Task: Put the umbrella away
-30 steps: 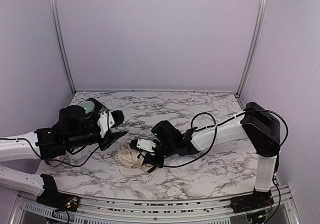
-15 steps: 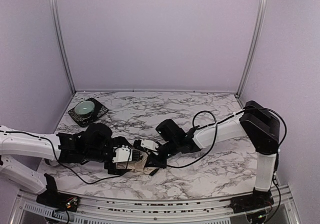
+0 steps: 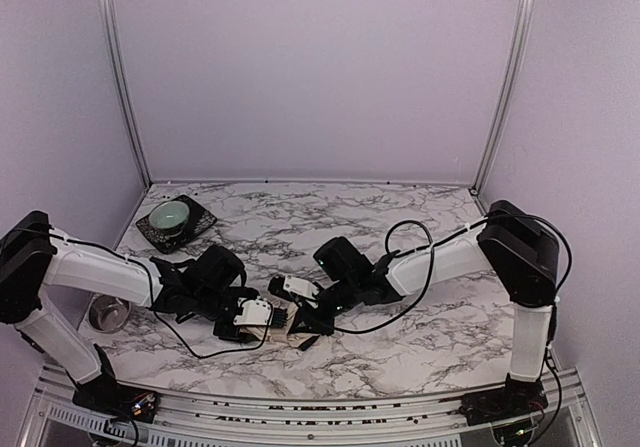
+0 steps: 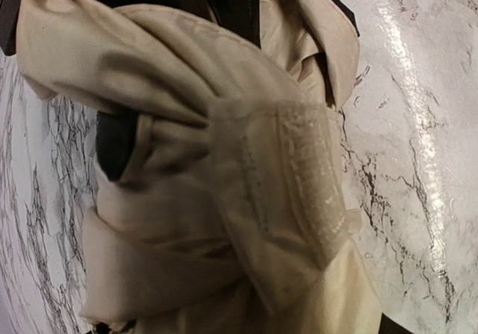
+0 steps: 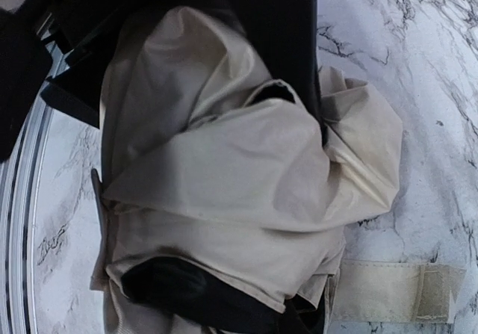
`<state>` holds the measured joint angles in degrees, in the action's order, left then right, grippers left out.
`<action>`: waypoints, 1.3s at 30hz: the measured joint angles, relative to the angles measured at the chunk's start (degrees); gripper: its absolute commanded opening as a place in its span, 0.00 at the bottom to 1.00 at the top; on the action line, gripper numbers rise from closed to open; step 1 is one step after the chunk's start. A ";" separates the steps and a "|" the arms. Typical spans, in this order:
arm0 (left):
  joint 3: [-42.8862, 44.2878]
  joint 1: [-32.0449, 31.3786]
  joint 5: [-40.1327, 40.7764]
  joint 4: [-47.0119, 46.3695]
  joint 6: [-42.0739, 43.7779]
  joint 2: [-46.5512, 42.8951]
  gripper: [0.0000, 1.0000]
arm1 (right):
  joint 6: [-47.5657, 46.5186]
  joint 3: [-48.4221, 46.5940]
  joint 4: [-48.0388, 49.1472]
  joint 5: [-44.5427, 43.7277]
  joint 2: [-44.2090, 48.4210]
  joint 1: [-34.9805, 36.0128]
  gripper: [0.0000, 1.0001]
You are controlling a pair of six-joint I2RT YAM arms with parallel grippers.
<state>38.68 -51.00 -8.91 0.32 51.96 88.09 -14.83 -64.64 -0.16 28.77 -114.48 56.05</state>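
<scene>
Marble-patterned tabletop [image 3: 420, 352] fills the floor of a lilac-walled booth in the top view. The left arm reaches in low from the left, and its left gripper [image 3: 262, 319] meets the right gripper [image 3: 300, 317] near the front middle of the table. The umbrella [image 3: 282, 319] lies between them as a small cream bundle, touching both. A pale green bowl [image 3: 172, 215] sits on a dark dish at the back left, well apart from the bundle. A small steel bowl [image 3: 108, 314] stands by the left arm's base.

The left wrist view is almost filled with crumpled cream fabric lying on the marble. A closing strap [image 4: 299, 177] with a rough fastening patch crosses the folds. Dark parts show at the top edge and in a gap on the left, but I cannot tell how this gripper's jaws stand.

The right wrist view shows the fabric bunched between the dark left gripper above and the right gripper's own fingers at the bottom edge, their jaws pinching the umbrella. The strap's free end lies flat on the table at the lower right.
</scene>
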 measured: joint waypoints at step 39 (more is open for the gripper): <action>0.98 -11.43 10.91 -8.76 5.25 4.48 0.00 | 29.64 9.44 -10.93 -3.43 25.05 -16.83 0.50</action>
<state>39.66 -62.43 2.00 -8.45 57.21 92.58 14.81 -55.20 -11.09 25.34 -89.43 39.22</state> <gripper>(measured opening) 0.148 0.526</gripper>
